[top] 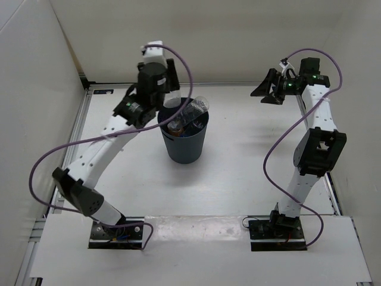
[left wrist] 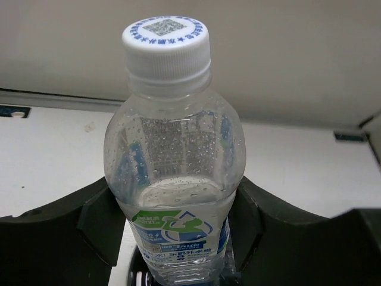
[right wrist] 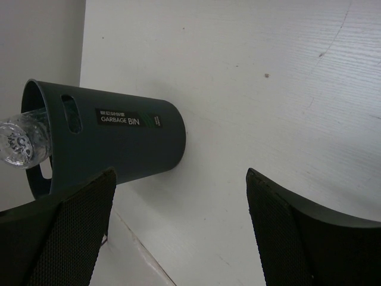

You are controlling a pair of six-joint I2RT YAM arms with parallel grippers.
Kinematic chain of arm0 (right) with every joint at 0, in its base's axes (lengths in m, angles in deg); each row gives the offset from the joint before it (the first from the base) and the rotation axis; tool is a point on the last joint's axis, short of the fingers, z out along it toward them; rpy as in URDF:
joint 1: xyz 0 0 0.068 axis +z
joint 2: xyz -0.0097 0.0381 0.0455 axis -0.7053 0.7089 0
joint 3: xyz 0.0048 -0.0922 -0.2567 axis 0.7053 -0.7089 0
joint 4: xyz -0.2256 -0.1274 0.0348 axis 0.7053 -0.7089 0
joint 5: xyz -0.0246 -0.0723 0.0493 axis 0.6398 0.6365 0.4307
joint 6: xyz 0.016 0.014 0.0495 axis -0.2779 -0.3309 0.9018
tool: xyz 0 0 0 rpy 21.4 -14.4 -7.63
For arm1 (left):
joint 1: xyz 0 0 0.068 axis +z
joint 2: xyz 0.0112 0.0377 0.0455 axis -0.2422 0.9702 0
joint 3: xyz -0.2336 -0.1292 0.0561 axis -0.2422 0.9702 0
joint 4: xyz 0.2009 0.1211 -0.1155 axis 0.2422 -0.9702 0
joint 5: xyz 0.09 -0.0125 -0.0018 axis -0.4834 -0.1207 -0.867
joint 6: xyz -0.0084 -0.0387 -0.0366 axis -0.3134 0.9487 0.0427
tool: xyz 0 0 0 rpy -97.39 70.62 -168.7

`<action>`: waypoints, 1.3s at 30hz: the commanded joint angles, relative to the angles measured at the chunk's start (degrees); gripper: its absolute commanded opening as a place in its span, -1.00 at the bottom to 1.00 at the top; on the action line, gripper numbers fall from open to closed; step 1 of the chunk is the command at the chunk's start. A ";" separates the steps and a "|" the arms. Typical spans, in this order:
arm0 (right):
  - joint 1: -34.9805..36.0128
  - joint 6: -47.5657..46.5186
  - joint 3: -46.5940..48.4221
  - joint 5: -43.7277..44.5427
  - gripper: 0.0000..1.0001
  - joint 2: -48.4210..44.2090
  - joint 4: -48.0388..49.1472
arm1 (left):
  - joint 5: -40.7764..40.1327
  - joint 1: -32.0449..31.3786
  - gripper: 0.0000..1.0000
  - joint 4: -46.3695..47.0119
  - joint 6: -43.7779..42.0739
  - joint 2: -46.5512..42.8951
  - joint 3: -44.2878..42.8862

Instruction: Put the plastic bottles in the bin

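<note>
The bin (top: 184,146) stands upright at the middle of the table (top: 250,161), in front of both arm bases, where either arm can reach its mouth from above. Inside it an orange bottle (top: 175,126) lies low against the left wall. A clear bottle (top: 195,109) leans on the far-right rim with its end poking out above the edge, probably because it is too long to lie flat on what is under it. What else sits below these two cannot be made out.

At the bin's far-left rim the left gripper (left wrist: 178,214) is clamped around a labelled bottle (left wrist: 172,149). This bottle is clear with a white cap, a blue and green label and droplets inside. Its dark fingers (left wrist: 71,238) press on the body from both sides at label height, with the neck and cap standing free beyond them. Gripping at the widest part keeps the light, slippery bottle from pivoting. Holding it beside the rim suggests it is meant to go in over the edge, though whether its base is over the opening already is unclear.

Well to the right of the bin and further back, the right gripper (right wrist: 178,226) hangs above the table with its jaws spread wide and nothing between them. It faces the bin's side from a distance and is likely parked there to keep clear of the other arm.
</note>
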 commanded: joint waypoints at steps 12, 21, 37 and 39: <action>-2.23 -1.18 2.02 -1.10 0.81 -0.25 -1.65 | 4.18 -6.17 0.76 -1.24 -3.02 1.04 6.12; -1.53 -1.01 3.69 -1.28 0.81 1.33 -1.47 | 2.96 -6.17 1.00 -1.24 -6.80 1.04 4.98; 3.04 -9.63 8.71 31.32 0.81 2.03 -7.18 | -4.88 14.27 1.00 -13.93 4.49 -4.05 4.87; 1.56 -9.36 9.32 30.99 0.81 2.30 -7.89 | -1.90 19.81 1.00 -17.40 6.98 -3.79 6.03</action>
